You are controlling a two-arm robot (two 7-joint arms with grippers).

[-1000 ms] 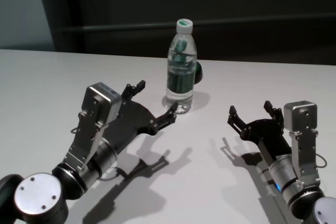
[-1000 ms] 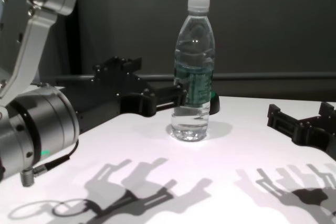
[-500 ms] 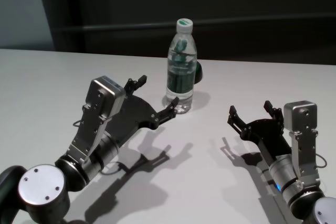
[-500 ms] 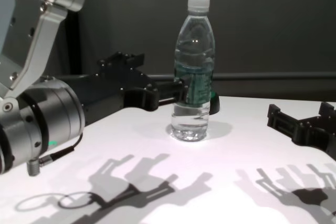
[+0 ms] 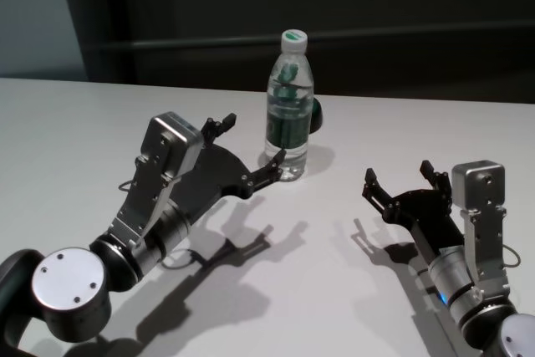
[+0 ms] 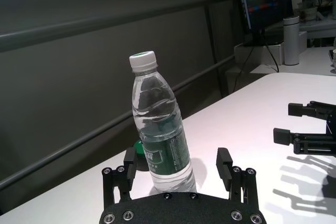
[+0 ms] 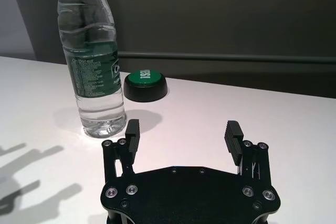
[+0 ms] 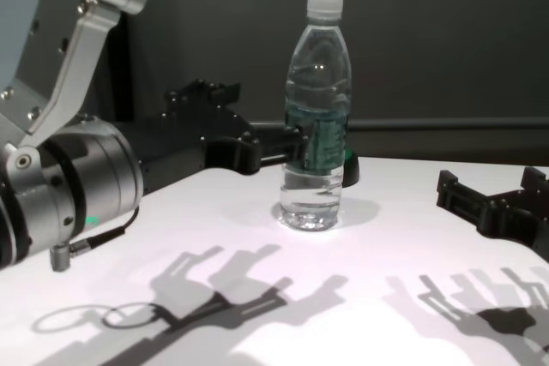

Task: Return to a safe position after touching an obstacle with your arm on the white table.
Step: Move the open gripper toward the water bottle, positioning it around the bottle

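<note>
Landmark for all positions: the water bottle (image 5: 288, 108).

Bottle: clear plastic, white screw cap, dark green label band around the middle, some water in the lower part. Stands upright on the white table (image 5: 75, 123), towards its far edge, roughly midway between the two arms.

Left gripper (image 5: 249, 148): on the robot's left of the bottle, raised above the tabletop and casting a shadow on it. Fingers spread wide, nothing between them. One fingertip (image 5: 277, 157) lies right at the lower body of the bottle; in the chest view this finger (image 8: 296, 143) overlaps the label band. Whether it actually touches the plastic cannot be told. The other finger (image 5: 222, 122) sits well clear on the far-left side. From the left wrist view the bottle (image 6: 160, 135) stands just beyond the gap between the two fingers, closer to one of them.

Right gripper (image 5: 399, 179): on the robot's right of the bottle, well apart from it, low over the table. Fingers wide, holding nothing. The right wrist view shows the bottle (image 7: 93, 56) off beyond one finger, with clear table between.

Other item: a green-topped button with a black base (image 7: 145, 85) sits on the table just behind the bottle, near but not touching.
</note>
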